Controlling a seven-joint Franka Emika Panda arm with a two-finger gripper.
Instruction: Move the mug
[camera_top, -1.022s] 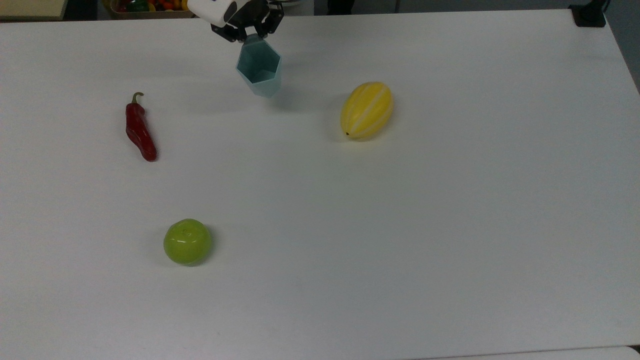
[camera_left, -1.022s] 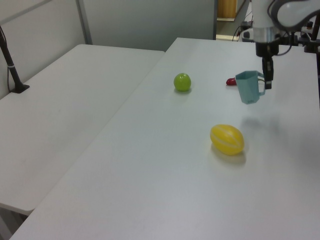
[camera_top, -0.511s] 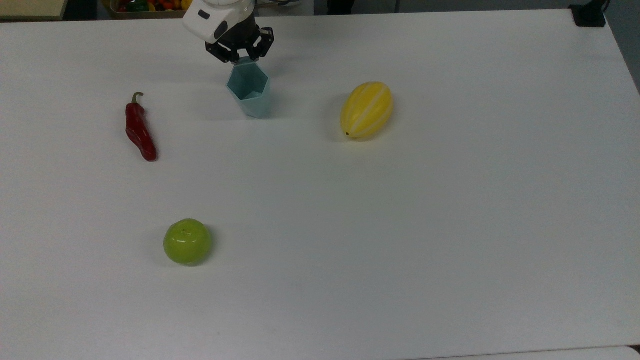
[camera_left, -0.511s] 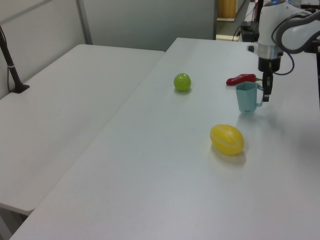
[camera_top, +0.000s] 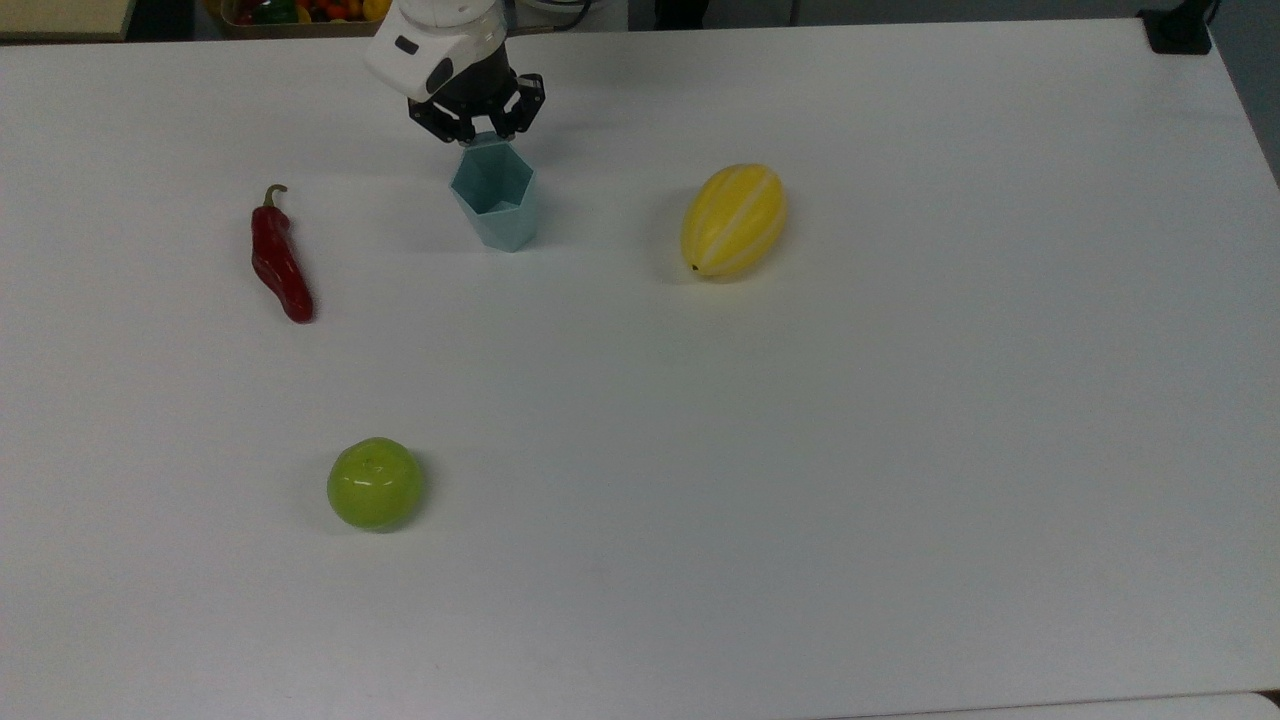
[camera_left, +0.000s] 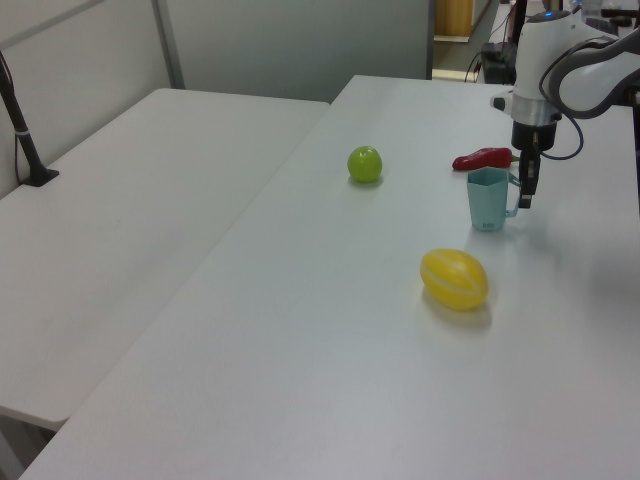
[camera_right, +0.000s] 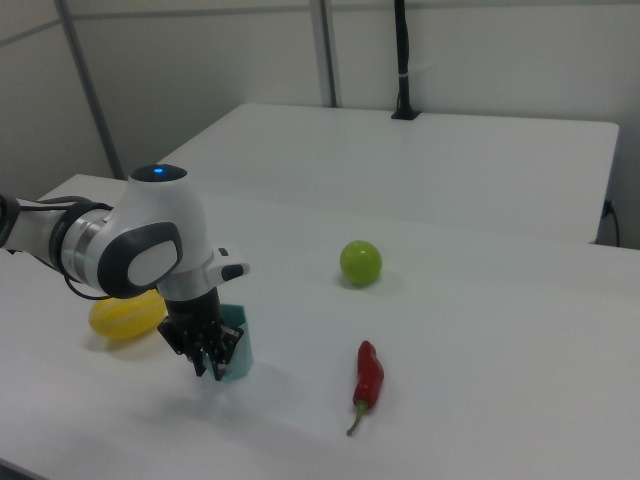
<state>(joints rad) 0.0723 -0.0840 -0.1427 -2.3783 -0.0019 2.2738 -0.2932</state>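
Observation:
The pale teal faceted mug (camera_top: 493, 205) stands upright on the white table (camera_top: 800, 450), between the red chilli and the yellow melon. My gripper (camera_top: 480, 135) is at its far rim in the top view, pointing down and opening around the small handle. In the left view the mug (camera_left: 487, 200) has my gripper (camera_left: 524, 190) at its right side, over the handle. The right view shows my gripper (camera_right: 212, 365) in front of the mug (camera_right: 238, 350), hiding most of it.
A yellow melon (camera_top: 733, 220) lies to the top view's right of the mug. A red chilli (camera_top: 280, 262) lies to the top view's left. A green round fruit (camera_top: 375, 483) sits nearer the front. A second table (camera_left: 130, 190) adjoins on the left view's left.
The mug hung tilted above the table a second ago. It has come down and slightly toward the chilli, and now stands upright on the surface with my gripper still on its handle.

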